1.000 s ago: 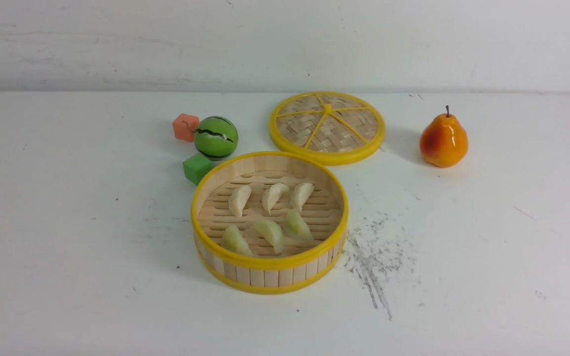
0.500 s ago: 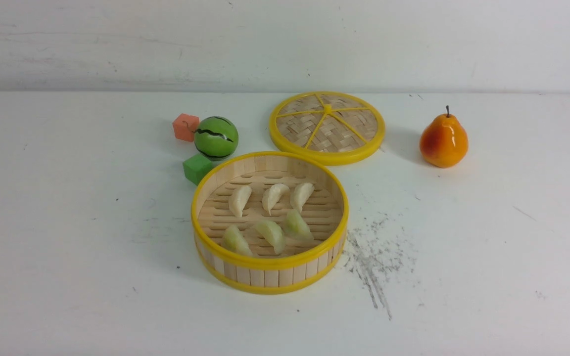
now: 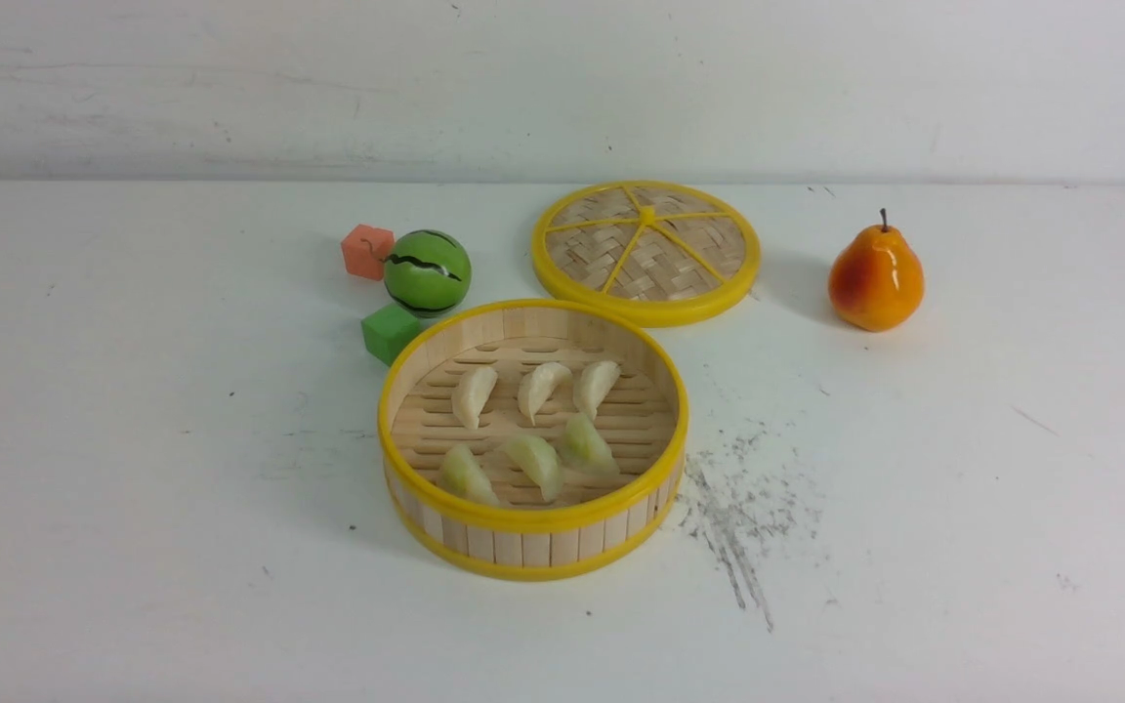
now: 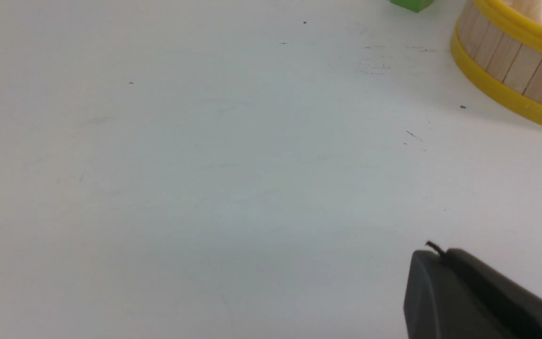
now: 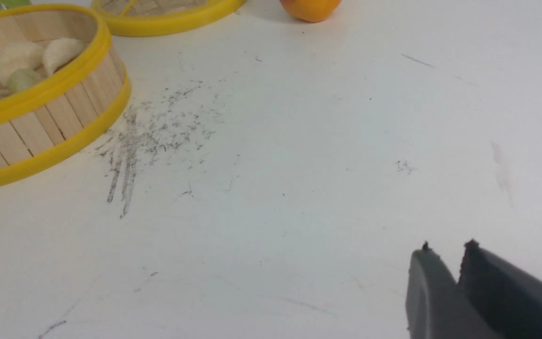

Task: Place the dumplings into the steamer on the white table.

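The steamer (image 3: 533,517) stands at the middle of the white table (image 3: 133,439). All six dumplings lie on its slatted floor: three cream-white ones (image 3: 540,389) in the far row, three pale greenish ones (image 3: 537,463) in the near row. Neither arm shows in the front view. In the left wrist view my left gripper (image 4: 440,254) is shut and empty over bare table, well apart from the steamer's wall (image 4: 511,66). In the right wrist view my right gripper (image 5: 447,249) is partly open and empty, with the steamer (image 5: 40,127) far from it.
The flat woven lid (image 3: 645,251) lies behind the steamer. An orange pear (image 3: 875,278) stands at the back right. A green watermelon ball (image 3: 427,271), an orange cube (image 3: 366,251) and a green cube (image 3: 389,332) sit behind the steamer's left. Grey scuff marks (image 3: 738,517) lie to its right.
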Controlling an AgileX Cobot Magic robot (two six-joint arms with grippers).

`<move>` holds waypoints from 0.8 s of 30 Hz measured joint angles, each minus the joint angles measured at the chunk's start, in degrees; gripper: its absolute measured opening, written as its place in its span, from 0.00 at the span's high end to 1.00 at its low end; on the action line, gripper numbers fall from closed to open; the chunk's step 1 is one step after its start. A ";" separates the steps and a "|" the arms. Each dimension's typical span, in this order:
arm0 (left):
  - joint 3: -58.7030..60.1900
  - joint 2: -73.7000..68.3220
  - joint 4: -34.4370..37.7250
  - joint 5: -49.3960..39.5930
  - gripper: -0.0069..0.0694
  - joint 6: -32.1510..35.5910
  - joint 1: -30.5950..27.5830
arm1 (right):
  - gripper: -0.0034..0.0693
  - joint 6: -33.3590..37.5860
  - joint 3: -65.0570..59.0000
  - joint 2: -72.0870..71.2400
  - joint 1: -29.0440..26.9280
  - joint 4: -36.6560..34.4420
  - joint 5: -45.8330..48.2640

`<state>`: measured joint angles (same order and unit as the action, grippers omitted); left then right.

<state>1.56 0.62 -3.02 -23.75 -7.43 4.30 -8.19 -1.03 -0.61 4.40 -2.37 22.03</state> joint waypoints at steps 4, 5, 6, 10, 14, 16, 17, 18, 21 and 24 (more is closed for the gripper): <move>0.00 0.00 0.00 0.00 0.93 0.00 0.00 | 0.81 0.00 0.00 0.00 0.00 0.00 0.00; 0.00 0.00 0.00 0.00 0.93 0.00 0.00 | 0.80 0.00 0.00 0.00 0.00 0.00 0.00; 0.00 0.00 0.00 0.00 0.93 0.00 0.00 | 0.80 0.00 0.00 0.00 0.00 0.00 0.00; 0.00 0.00 0.00 0.00 0.92 0.00 0.00 | 0.79 0.00 0.00 0.00 0.00 0.00 0.00; 0.00 0.00 0.00 0.00 0.92 0.00 0.00 | 0.79 0.00 0.00 0.00 0.00 0.00 0.00; 0.00 0.00 0.00 0.00 0.92 0.00 0.00 | 0.78 0.00 0.00 0.00 0.00 0.00 0.00; 0.00 0.00 0.00 0.00 0.91 0.00 0.00 | 0.78 0.00 0.00 0.00 0.00 0.00 0.00; 0.00 0.00 0.00 0.00 0.91 0.00 0.00 | 0.78 0.00 0.00 0.00 0.00 0.00 0.00; 0.00 0.00 0.00 0.00 0.91 0.00 0.00 | 0.77 0.00 0.00 0.00 0.00 0.00 0.00; 0.00 0.00 0.00 0.00 0.91 0.00 0.00 | 0.77 0.00 0.00 0.00 0.00 0.00 0.00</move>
<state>1.56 0.62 -3.02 -23.75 -7.43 4.30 -8.19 -1.03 -0.61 4.40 -2.37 22.03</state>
